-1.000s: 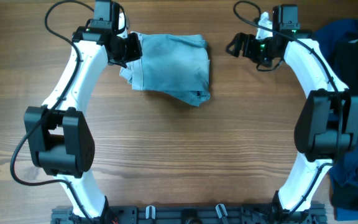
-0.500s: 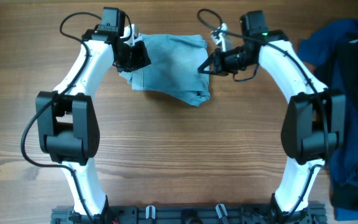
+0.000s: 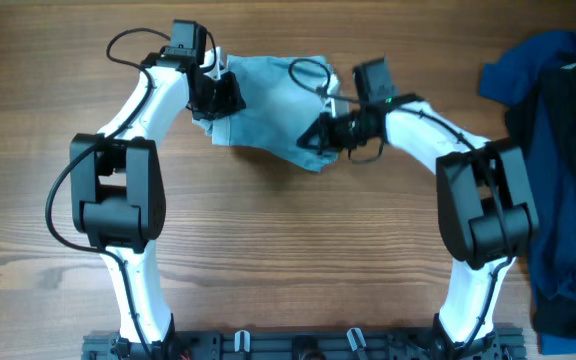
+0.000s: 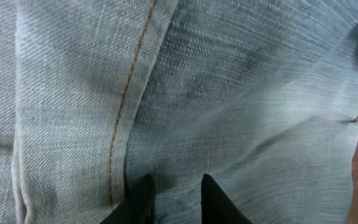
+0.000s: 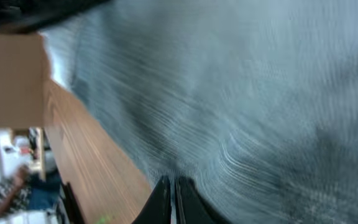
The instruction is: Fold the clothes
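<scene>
The clothes (image 3: 273,100), light blue denim jeans, lie folded into a compact bundle at the back middle of the table. My left gripper (image 3: 220,97) sits on their left edge. In the left wrist view the left gripper (image 4: 174,196) stands narrow with a ridge of denim (image 4: 229,93) between its fingers (image 4: 143,200), beside an orange-stitched seam. My right gripper (image 3: 313,138) is at the bundle's lower right edge. Close up, the right gripper (image 5: 173,186) has its fingers pressed together, tips against the denim (image 5: 241,93) near the cloth's edge.
A dark blue garment (image 3: 528,70) and a black garment (image 3: 568,150) are heaped along the table's right side. Wooden tabletop (image 3: 288,240) stretches in front of the jeans. Table wood (image 5: 86,149) shows beside the denim edge in the right wrist view.
The right arm swung left from the far right back onto the jeans' right edge, and its gripper went from open to shut. The left arm shifted slightly right, still on the left edge.
</scene>
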### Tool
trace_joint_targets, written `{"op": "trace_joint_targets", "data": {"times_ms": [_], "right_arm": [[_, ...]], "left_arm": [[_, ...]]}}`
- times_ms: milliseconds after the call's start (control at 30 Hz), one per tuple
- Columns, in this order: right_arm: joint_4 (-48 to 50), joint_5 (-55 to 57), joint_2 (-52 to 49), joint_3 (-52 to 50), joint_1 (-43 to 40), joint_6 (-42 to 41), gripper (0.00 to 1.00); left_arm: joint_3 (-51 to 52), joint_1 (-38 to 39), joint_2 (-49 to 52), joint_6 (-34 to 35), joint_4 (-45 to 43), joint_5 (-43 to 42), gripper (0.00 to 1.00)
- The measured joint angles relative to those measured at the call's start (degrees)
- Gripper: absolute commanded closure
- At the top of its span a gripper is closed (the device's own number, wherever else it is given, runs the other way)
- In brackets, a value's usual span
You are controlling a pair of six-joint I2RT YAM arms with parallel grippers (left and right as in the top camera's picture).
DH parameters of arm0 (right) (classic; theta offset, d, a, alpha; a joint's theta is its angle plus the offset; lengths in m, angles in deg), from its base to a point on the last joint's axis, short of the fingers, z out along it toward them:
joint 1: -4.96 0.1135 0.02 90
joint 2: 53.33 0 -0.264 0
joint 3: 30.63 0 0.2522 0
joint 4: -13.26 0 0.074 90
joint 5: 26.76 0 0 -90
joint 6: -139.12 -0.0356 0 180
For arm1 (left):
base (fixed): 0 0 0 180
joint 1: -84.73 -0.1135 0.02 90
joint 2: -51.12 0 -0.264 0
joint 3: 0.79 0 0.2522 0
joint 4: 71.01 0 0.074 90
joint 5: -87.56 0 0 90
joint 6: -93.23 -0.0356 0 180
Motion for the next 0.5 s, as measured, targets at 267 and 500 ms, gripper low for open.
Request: {"op": "trace_joint_targets", "data": {"times_ms": [267, 500], "right_arm": [[2.6, 1.6, 0.0, -7.0, 0.4, -13.0, 0.95], [5.2, 3.1, 0.3, -7.7, 0.7, -19.6, 0.96]], "left_arm": [[0.0, 0.0, 0.0, 0.0, -0.2, 2.2, 0.76], [-0.1, 0.0, 0.0, 0.2, -1.2, 3.4, 0.94]]}}
